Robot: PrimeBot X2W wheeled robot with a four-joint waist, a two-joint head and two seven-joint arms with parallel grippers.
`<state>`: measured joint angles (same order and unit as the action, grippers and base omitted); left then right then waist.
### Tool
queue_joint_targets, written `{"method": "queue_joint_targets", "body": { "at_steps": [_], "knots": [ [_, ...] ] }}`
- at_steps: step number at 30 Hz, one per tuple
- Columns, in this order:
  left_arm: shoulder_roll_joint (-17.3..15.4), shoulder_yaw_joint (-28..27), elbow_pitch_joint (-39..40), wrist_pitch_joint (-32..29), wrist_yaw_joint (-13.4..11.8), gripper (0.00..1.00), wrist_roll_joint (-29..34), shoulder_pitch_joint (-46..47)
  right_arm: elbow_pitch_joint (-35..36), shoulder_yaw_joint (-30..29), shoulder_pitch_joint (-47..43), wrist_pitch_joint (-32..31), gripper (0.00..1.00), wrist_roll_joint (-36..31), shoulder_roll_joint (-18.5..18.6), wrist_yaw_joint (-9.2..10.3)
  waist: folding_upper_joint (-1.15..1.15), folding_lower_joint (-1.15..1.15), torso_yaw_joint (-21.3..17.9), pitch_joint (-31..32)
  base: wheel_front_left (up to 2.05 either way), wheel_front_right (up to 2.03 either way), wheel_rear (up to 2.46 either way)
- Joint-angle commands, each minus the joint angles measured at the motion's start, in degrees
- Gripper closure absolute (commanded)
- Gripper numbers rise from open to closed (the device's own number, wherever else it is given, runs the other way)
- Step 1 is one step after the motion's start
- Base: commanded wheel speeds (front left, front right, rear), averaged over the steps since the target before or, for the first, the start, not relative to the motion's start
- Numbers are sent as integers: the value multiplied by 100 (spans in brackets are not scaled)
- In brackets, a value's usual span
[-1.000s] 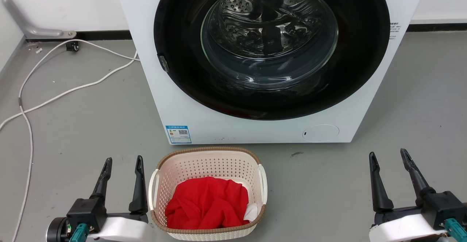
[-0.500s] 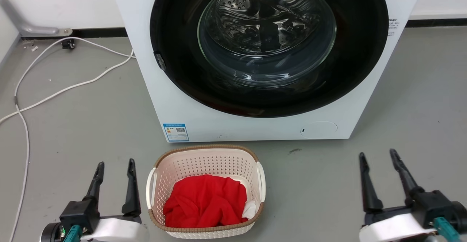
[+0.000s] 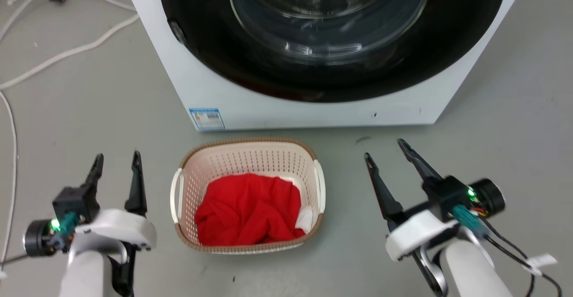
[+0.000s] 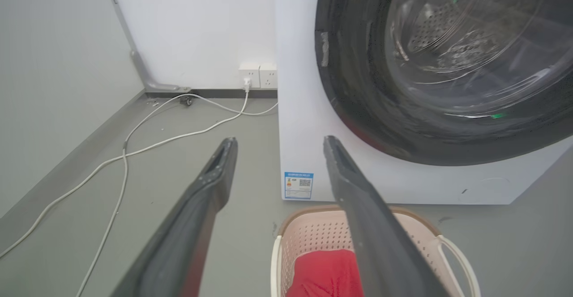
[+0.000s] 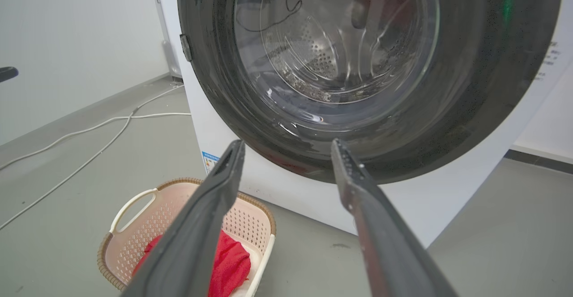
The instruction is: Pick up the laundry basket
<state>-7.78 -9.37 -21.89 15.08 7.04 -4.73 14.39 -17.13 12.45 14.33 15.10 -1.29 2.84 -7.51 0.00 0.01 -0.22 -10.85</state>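
Observation:
The laundry basket [image 3: 244, 160] stands on the grey floor in front of the washing machine, cream-white and perforated with a brown rim and white side handles. A red cloth [image 3: 248, 210] fills its bottom. My left gripper [image 3: 117, 158] is open, a short way left of the basket's left handle. My right gripper [image 3: 384, 148] is open too, to the right of the basket and apart from it. In the left wrist view the basket [image 4: 313, 230] sits low between and right of the fingers. In the right wrist view the basket [image 5: 143, 218] lies at the lower left.
The white washing machine [image 3: 313, 109] with its dark round door [image 3: 331, 28] stands right behind the basket. White cables [image 3: 67, 53] trail over the floor at the left, running to wall sockets [image 4: 258, 75]. Open floor lies on both sides of the basket.
The head camera has tipped down, so the whole scene shifted up. My right gripper has come inward towards the basket's right side. The left gripper stays beside the left handle.

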Motion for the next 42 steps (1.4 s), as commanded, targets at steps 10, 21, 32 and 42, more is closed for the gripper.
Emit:
{"method": "queue_joint_targets", "body": {
  "at_steps": [10, 21, 32, 42],
  "knots": [
    [-543, 146, -1669, 13, 43, 0, -276, 1463, -1906, 681, 1673, 11, 0, -305, 6, 4, 0, -1, 4, -1484, 0, 0, 0],
    [-890, 1235, -3417, -1, 39, 0, -790, 2911, -3787, 1331, 3353, 11, 0, -84, 5, 4, 0, -1, 157, -2677, 0, 0, 0],
    [-1095, 2232, -4233, -252, 40, 0, -1537, 3837, -4793, 2041, 4397, -68, 0, 450, 6, 4, 0, -1, 252, -3530, 0, 0, 0],
    [-1093, 2927, -4442, -295, 40, 0, -2072, 4345, -5042, 2450, 4801, -194, 0, 859, 6, 5, 0, -1, 312, -3987, 0, 0, 0]
  ]
}}
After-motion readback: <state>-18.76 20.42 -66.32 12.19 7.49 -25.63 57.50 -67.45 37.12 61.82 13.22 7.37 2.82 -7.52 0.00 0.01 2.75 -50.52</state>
